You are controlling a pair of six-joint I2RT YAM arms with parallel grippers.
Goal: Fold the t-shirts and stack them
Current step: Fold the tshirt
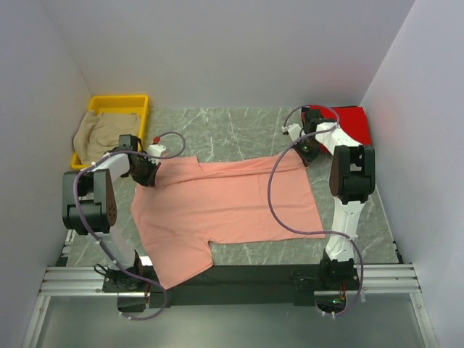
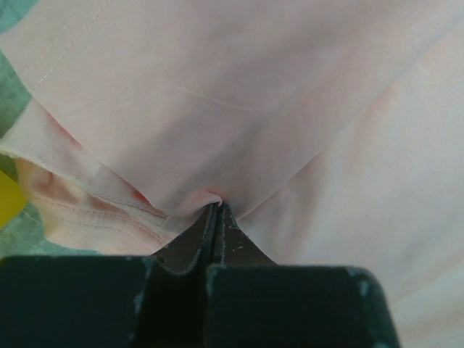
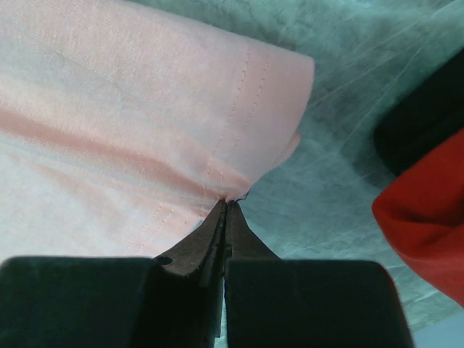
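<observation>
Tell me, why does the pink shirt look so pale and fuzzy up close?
Left wrist view: the salmon-pink shirt nearly fills the picture, washed out and soft; right wrist view: its hem stitching is sharper, but the red shirt at the edge blurs; top view: evenly lit, truer colour, soft shadows only.

— What sort of place is this?
— A robotics lab cell, by the look of it. The left arm (image 1: 87, 203) and right arm (image 1: 353, 177), both white and black, are bolted to aluminium rails (image 1: 384, 278) at the near edge of a marble-patterned desk (image 1: 239, 130).
— Not a home, then?
— No. Plain pale panel walls (image 1: 217, 51) box the desk in on three sides, purple cables (image 1: 272, 190) loop off the arms, and a yellow plastic bin (image 1: 119, 100) sits in the far left corner.
</observation>
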